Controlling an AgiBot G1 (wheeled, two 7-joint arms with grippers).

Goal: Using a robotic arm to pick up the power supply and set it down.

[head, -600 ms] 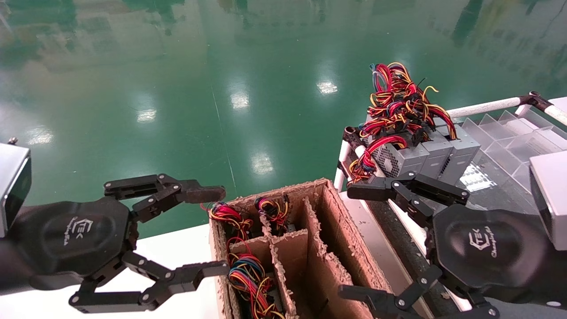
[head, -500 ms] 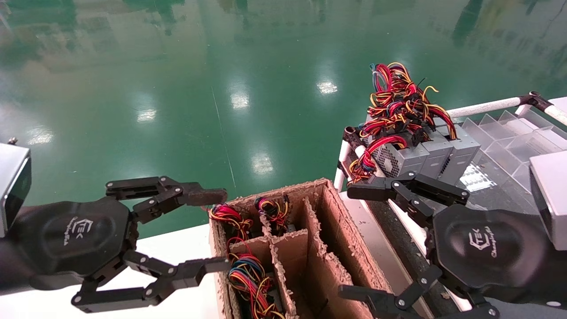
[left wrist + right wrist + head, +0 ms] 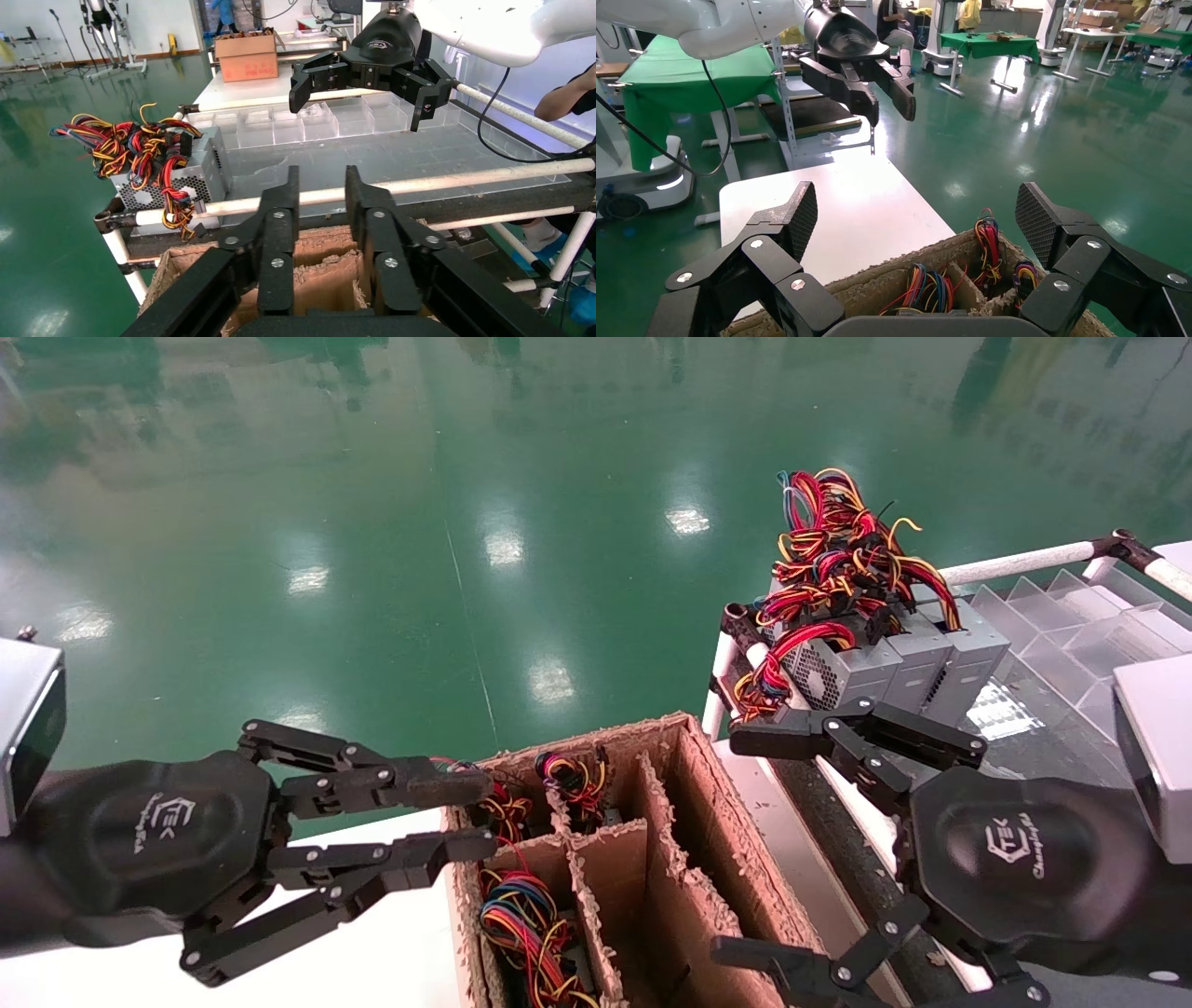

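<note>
Three grey power supplies (image 3: pixel 885 663) stand side by side on the rack at the right, their red and yellow wires piled on top; the left wrist view shows them too (image 3: pixel 179 179). More coloured wire bundles (image 3: pixel 521 915) stick up from cells of the cardboard box (image 3: pixel 708 859). My left gripper (image 3: pixel 470 817) hovers at the box's far-left corner. Its fingers are almost parallel, a narrow gap apart, with nothing between them (image 3: pixel 321 175). My right gripper (image 3: pixel 740 845) is spread wide open over the box's right side (image 3: pixel 917 210), just short of the power supplies.
The box stands on a white table (image 3: pixel 391 952). On the rack, a white tube rail (image 3: pixel 1015 561) runs behind a clear divided tray (image 3: pixel 1071 645). Green floor lies beyond.
The left gripper's fingers have drawn in from partly open to a narrow gap, but it has stayed where it was. The right gripper has not moved.
</note>
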